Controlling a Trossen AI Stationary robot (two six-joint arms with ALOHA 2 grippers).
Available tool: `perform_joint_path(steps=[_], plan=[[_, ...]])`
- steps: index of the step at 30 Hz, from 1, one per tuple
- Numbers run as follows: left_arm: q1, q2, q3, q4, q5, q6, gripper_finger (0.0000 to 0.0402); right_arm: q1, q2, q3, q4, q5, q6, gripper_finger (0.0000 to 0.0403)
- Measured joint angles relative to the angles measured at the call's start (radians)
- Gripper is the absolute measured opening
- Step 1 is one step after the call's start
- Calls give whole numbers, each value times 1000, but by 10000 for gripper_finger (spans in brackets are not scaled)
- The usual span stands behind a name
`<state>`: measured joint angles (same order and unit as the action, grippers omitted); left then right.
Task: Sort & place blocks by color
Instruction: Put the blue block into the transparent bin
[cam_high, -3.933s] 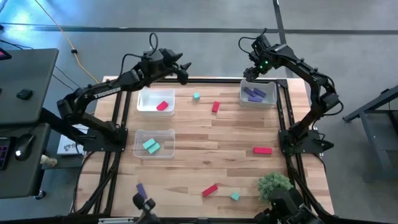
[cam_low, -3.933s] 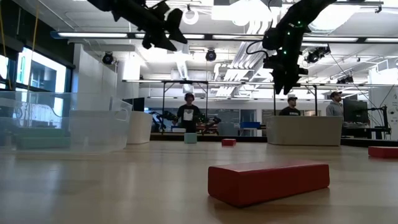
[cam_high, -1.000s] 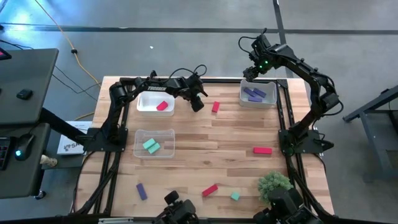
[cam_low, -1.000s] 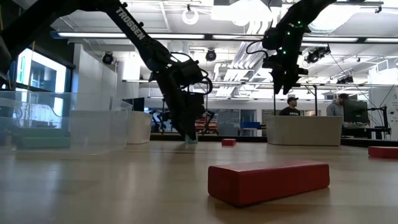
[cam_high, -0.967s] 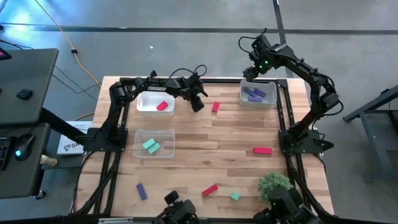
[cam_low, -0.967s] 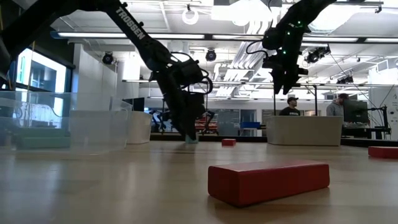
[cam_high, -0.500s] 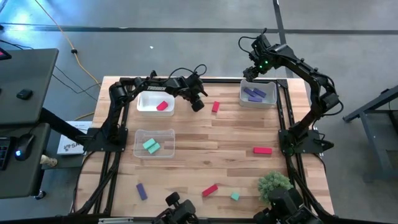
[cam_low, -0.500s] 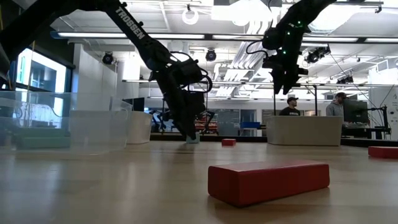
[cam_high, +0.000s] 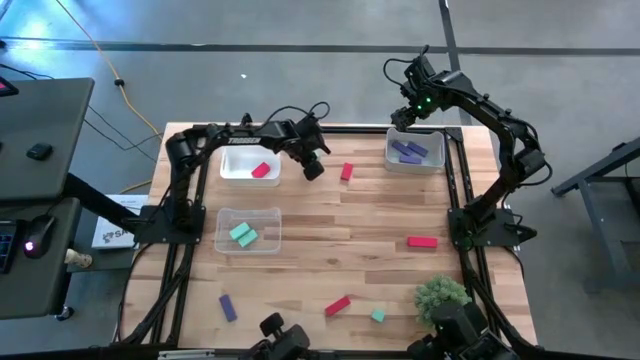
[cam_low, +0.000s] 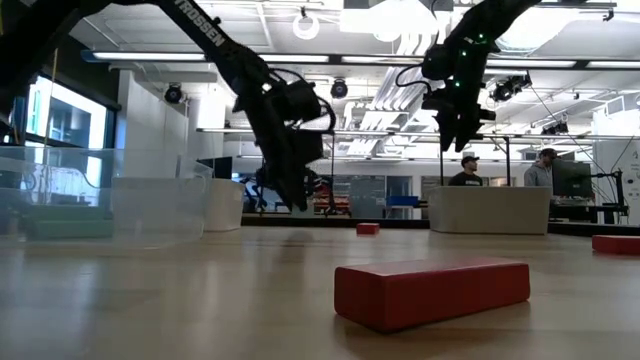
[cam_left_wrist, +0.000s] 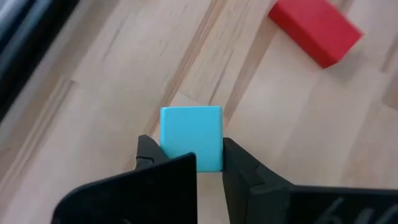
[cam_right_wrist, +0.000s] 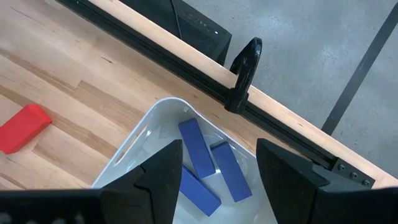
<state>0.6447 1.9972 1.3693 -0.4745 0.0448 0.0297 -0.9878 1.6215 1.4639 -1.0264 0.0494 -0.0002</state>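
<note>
Your left gripper is closed on a small teal cube, pinched between its two dark fingers; in the low view that gripper hangs a little above the table, near the far edge, just beside the bin that holds a red block. A short red bar lies on the wood close to it, between that bin and the far right bin. Your right gripper stands with its fingers spread and nothing between them, poised above that far right bin, where three purple bars lie together. The nearer left bin holds two teal blocks. Loose on the table you have a red bar towards the right edge, another red bar near the front, a teal cube just beside it, and a purple bar at the front left. A green spiky plant ball sits at the front right corner. Beyond the table, the low view shows people standing in the room.
</note>
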Motion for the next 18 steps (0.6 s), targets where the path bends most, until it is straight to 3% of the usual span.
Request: perform_joint_path(steps=[11,18], plan=[[-46,-177,0,-178,-31,-35,0,0,0,0,0,-3,1,195],[-69,-292,0,-333,-58,-85,0,0,0,0,0,-79,1,195]])
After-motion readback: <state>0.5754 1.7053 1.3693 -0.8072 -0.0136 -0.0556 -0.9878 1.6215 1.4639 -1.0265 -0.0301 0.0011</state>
